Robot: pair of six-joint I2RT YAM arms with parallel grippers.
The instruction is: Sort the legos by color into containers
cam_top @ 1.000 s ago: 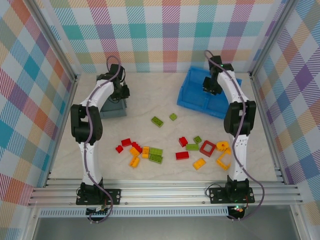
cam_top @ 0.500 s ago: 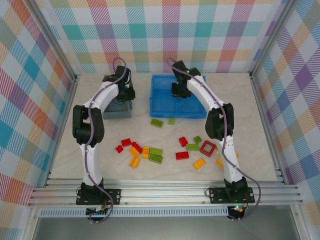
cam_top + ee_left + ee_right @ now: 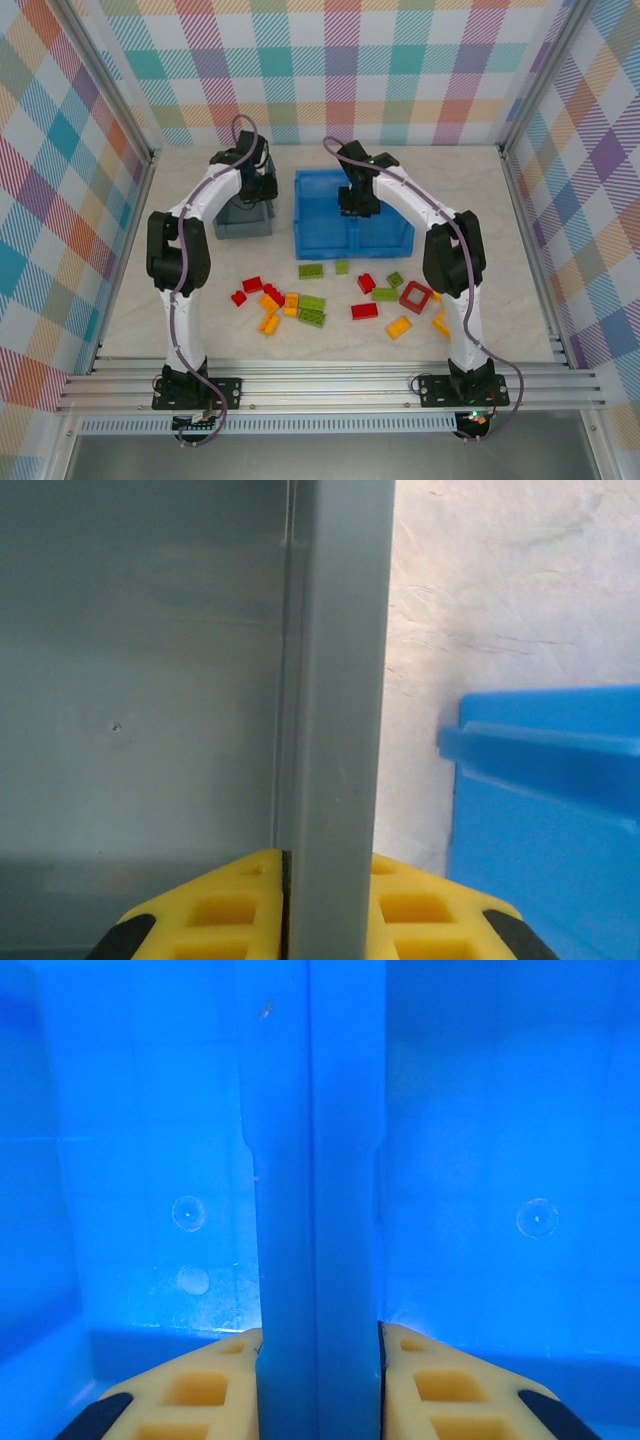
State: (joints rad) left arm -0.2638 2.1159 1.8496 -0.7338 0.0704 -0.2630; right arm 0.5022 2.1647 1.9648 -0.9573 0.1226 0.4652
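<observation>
Blue bin (image 3: pixel 330 243) got dragged left since a second ago and now sits just beside the grey bin (image 3: pixel 245 222), with the right arm swung over along with it. Right gripper (image 3: pixel 358 200) is clamped onto the blue bin's middle divider, and left gripper (image 3: pixel 258 187) is pinched tight on the grey bin's side wall. Both wrist views cut the yellow fingers (image 3: pixel 220 910) off at the bottom edge. Legos (image 3: pixel 312 303) lie loose on the table (image 3: pixel 200 320) nearer the arm bases. One orange piece (image 3: pixel 441 323) is half hidden behind the right arm.

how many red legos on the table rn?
6. Three red legos in the left cluster; right of centre two more and a red square frame. The right arm could hide others.
</observation>
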